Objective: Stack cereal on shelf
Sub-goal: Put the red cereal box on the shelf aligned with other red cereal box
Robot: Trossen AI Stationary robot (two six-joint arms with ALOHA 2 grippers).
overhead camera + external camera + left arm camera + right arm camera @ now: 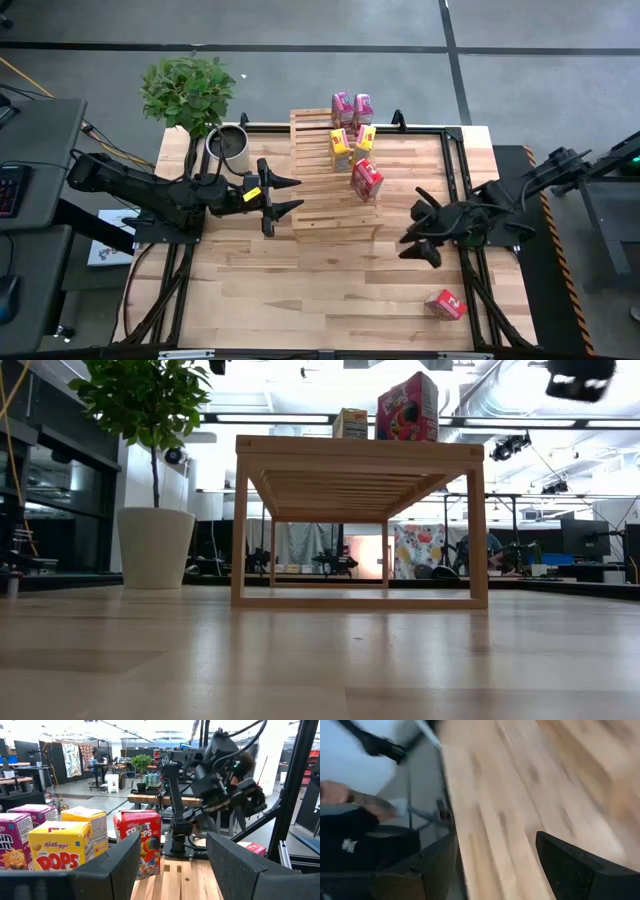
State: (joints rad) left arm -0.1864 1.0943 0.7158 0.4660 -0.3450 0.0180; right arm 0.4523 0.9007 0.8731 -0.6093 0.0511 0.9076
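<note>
The slatted wooden shelf [335, 175] stands on its leg frames [360, 601] at the table's far middle. On its top stand two pink cereal boxes [352, 107], two yellow ones [352, 143] and a red one [367, 178], all upright. The left wrist view shows a yellow one closest. Another red box [445, 304] lies on the table near the right front corner. My left gripper [287, 196] is open and level at the shelf's left side, pointing at the boxes. My right gripper [412, 237] is open above the table, right of the shelf, between it and the lone red box.
A potted plant [190, 90] in a pale pot [228, 147] stands at the shelf's far left. Black frame rails [455, 140] run round the table. A person's forearm [355, 802] shows beyond the table's edge in the right wrist view. Bare tabletop [300, 290] lies before the shelf.
</note>
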